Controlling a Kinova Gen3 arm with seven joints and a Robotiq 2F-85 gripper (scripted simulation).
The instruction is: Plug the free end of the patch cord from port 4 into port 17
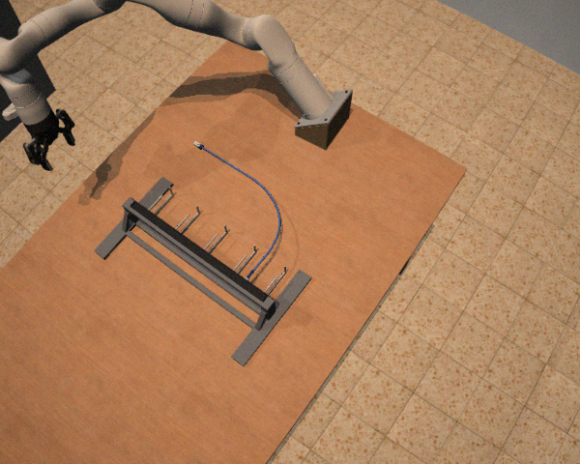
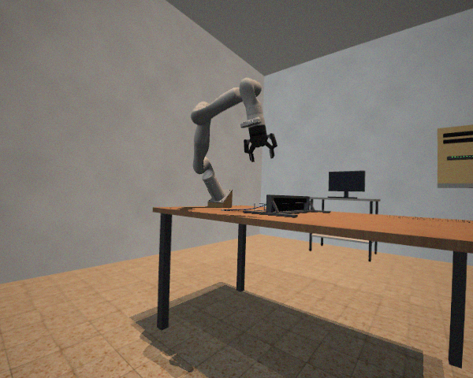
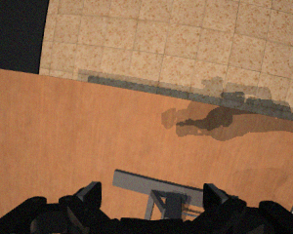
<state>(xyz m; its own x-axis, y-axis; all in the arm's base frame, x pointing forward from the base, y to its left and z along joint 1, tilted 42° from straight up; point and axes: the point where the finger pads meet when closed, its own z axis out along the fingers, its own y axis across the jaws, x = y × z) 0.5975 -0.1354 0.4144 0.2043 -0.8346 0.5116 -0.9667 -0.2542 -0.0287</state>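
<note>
A grey rack (image 1: 200, 254) with a dark patch panel stands on the wooden table. A blue patch cord (image 1: 268, 204) runs from the panel's right part in an arc over the table. Its free plug (image 1: 197, 144) lies on the table behind the rack, near the arm's base. My gripper (image 1: 47, 139) is open and empty, high above the table's left edge, far from the plug. It shows in the side view (image 2: 260, 150) well above the rack (image 2: 288, 203). In the wrist view the fingers frame the rack's end (image 3: 162, 195). The port numbers are too small to read.
The arm's base (image 1: 325, 120) stands at the table's far edge. Several wire cable hooks (image 1: 220, 234) stick out behind the panel. The table edge (image 3: 186, 94) shows in the wrist view. A second desk with a monitor (image 2: 346, 183) stands far behind.
</note>
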